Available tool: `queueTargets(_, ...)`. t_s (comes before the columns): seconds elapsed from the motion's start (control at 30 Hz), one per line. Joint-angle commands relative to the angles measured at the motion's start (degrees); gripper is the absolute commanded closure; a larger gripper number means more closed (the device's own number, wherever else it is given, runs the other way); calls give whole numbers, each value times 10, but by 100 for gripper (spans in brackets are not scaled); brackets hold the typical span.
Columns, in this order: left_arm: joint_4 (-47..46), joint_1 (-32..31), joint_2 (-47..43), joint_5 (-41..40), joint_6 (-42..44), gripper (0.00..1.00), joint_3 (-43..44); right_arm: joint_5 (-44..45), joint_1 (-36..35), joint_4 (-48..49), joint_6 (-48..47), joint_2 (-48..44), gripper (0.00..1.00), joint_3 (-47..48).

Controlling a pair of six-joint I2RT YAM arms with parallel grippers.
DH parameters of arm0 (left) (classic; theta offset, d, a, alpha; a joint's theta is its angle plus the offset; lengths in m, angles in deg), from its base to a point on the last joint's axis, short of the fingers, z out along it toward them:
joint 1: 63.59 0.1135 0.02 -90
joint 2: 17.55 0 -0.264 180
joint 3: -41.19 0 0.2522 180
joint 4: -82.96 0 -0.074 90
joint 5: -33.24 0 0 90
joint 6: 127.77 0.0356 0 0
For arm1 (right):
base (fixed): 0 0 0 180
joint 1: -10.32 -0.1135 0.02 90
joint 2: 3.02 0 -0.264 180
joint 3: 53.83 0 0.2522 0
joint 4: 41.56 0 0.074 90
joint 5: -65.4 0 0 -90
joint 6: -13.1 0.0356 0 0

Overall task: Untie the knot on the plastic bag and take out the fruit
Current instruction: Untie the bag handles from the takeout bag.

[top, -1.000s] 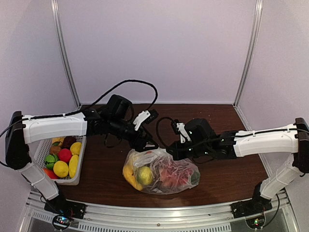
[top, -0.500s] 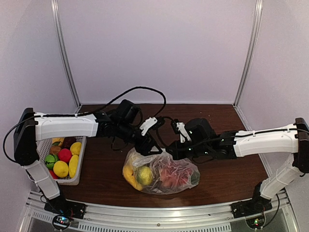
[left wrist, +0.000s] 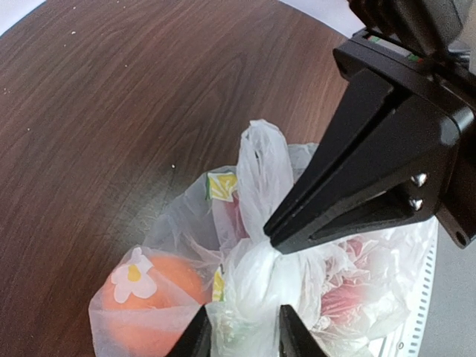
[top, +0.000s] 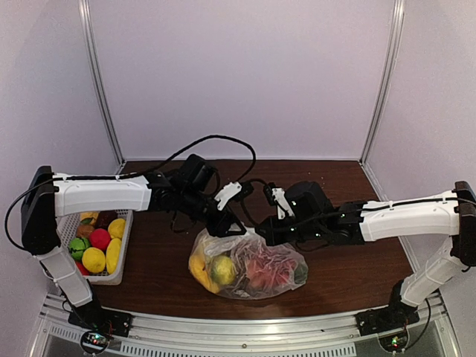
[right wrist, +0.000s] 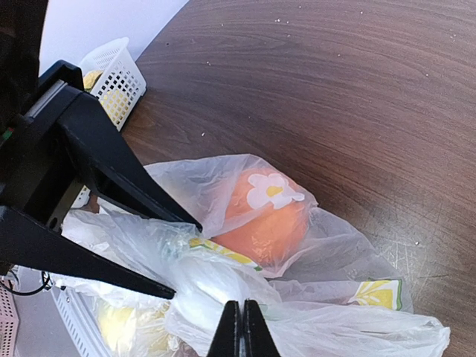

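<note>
The plastic bag (top: 249, 268) lies on the table with fruit inside: an orange (left wrist: 156, 290) (right wrist: 268, 223), a yellow lemon (top: 223, 269) and red pieces (top: 262, 272). Its knot (left wrist: 260, 271) (right wrist: 204, 286) is a white twisted tuft at the bag's top. My left gripper (left wrist: 244, 318) (top: 236, 227) comes from the left, its fingers pressed on both sides of the knot. From the right, my right gripper (right wrist: 240, 306) (left wrist: 274, 239) is shut, pinching the bag's plastic at the knot's base, where a handle tail (left wrist: 260, 171) sticks up.
A white slotted basket (top: 123, 251) with several loose fruits stands at the left edge beside the left arm's base. Bare brown tabletop (top: 349, 268) surrounds the bag. The enclosure's walls and posts ring the table.
The left arm has come down to the top of the bag and its jaws have narrowed around the knot. The right arm and the bag have stayed still.
</note>
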Motion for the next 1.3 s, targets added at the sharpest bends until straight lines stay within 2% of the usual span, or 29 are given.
queueTargets(0.0, 0, -3, 7, 1, 6, 75, 14, -2, 3, 16, 5, -14, 100, -5)
queueTargets(0.13, 0, -3, 7, 3, 4, 89, 14, -2, 3, 19, 7, -13, 100, -6)
queueTargets(0.3, 0, -4, 6, 2, 4, 100, 14, 0, 3, 22, 9, -13, 100, -9)
queueTargets(1.27, 17, -1, -4, -43, -1, 100, 13, 47, 4, -10, 26, -77, 100, -62)
